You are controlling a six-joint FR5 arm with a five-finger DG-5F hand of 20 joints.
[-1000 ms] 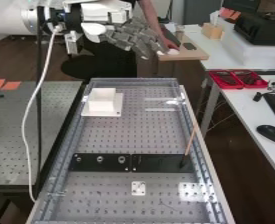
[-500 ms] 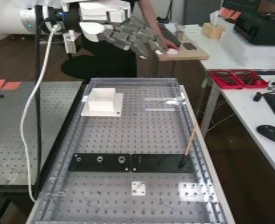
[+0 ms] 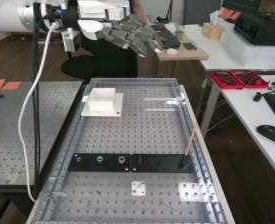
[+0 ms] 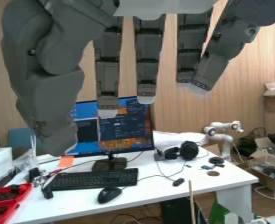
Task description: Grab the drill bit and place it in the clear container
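"Where is the hand (image 3: 137, 40)?"

"High beyond the black strip (image 3: 111, 168), well apart from it, fingers (image 4: 147, 60) straight and spaced apart, gripping nothing."

"And the drill bit?"

"Too small to identify with certainty. Round metal fittings (image 3: 122, 160) line the left part of the strip in the high view; a slender stick (image 3: 189, 142) leans at its right end. A clear piece (image 3: 162, 102), possibly the container, lies beyond the strip, as does a white block (image 3: 102, 99)."

"Anything changed?"

"The hand has hardly moved in the high view; the stick and block remain where they were."
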